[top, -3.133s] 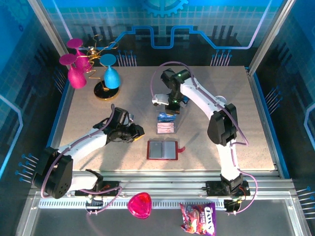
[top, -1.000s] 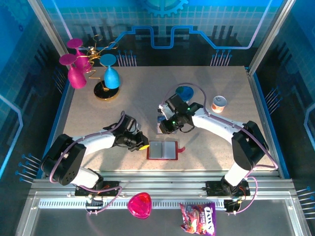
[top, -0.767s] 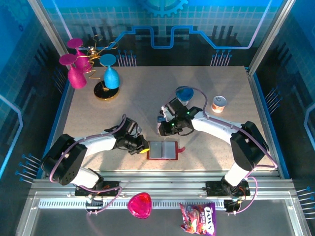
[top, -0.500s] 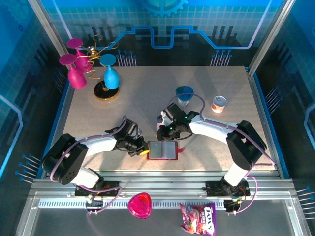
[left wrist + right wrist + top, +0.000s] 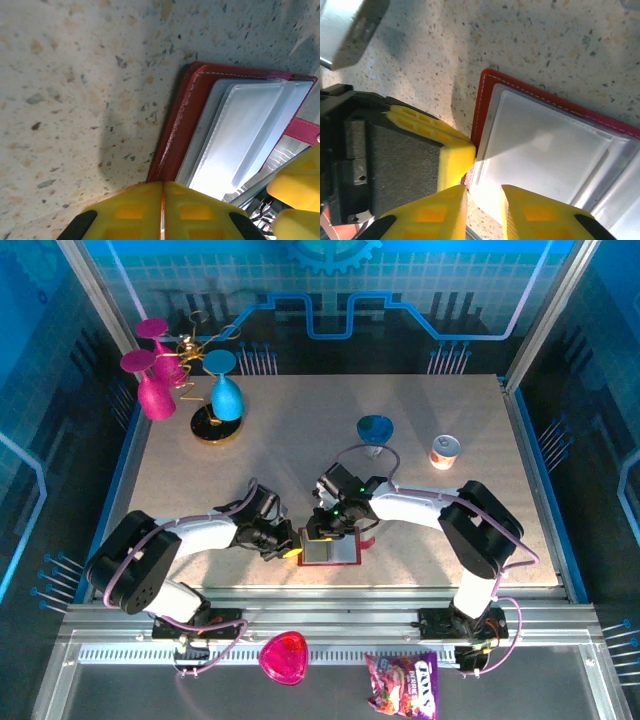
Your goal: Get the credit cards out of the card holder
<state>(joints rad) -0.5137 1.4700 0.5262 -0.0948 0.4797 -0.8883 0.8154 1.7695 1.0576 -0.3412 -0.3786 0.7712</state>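
Crowding card holder (image 5: 338, 550) left edge: left gripper (image 5: 162, 195) closed, empty; right gripper (image 5: 482, 202) jaws slightly parted. Likely faults: grippers colliding, holder sliding unpinned.

Two white arms, black at the joints
Smooth white links on left arm (image 5: 195, 532) and right arm (image 5: 412, 506), lilac cables (image 5: 350, 449) looped alongside; chunky yellow fingers (image 5: 442, 212) on left pincer (image 5: 162, 192) and right pincer (image 5: 484, 192).
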